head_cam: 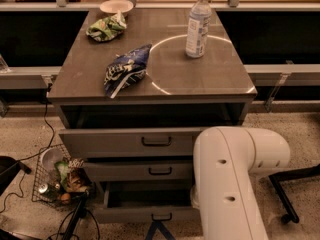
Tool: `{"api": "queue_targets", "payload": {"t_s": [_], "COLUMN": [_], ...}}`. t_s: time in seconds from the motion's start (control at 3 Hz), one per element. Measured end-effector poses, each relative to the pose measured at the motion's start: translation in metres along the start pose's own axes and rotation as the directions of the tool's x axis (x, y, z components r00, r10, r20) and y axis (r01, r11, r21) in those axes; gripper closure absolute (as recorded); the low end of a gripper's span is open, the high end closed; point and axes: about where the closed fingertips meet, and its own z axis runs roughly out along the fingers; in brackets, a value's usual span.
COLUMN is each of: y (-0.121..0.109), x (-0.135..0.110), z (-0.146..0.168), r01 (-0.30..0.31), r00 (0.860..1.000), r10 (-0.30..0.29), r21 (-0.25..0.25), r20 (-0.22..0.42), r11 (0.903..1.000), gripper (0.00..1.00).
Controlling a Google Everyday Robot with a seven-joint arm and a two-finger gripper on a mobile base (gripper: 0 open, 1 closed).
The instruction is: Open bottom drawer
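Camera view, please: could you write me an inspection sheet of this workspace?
Surface: cabinet top holds an upright water bottle, blue bag, green bag and bowl.
Job's things: bottom drawer pulled out, inside showing.
Clutter: wire basket of litter on the floor, left.
Grippers: gripper hidden behind the white arm by the drawers' right side.
Cables: black cable on the floor, left.
Surroundings: chair leg, right.

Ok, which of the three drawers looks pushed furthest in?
The middle drawer: its front sits further back than the top drawer, and the bottom drawer below shows its open inside. The gripper is hidden behind the white arm, lower right.
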Motion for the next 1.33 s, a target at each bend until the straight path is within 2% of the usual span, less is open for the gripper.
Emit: {"api": "queue_targets", "payload": {"t_s": [0.33,0.67,1.0,1.33], "y": [0.027,0.074,0.112,0.112], "x": [0.002,-0.018,-0.044,-0.044], "z": [-0.001,-0.019,-0.057,-0.056], "r01": [-0.015,0.008,0.085,0.085], "r00": [1.000,0.999,0.984,0.984], "r10": [0.015,0.000,-0.050,-0.050], "r21": [-0.063,-0.154,-0.205,-0.204], "r20": [-0.001,0.051,0.172,0.170], "r11": [0.9979,0.9880,0.9750,0.9751], "gripper": [1.00,1.00,1.00,1.00]}}
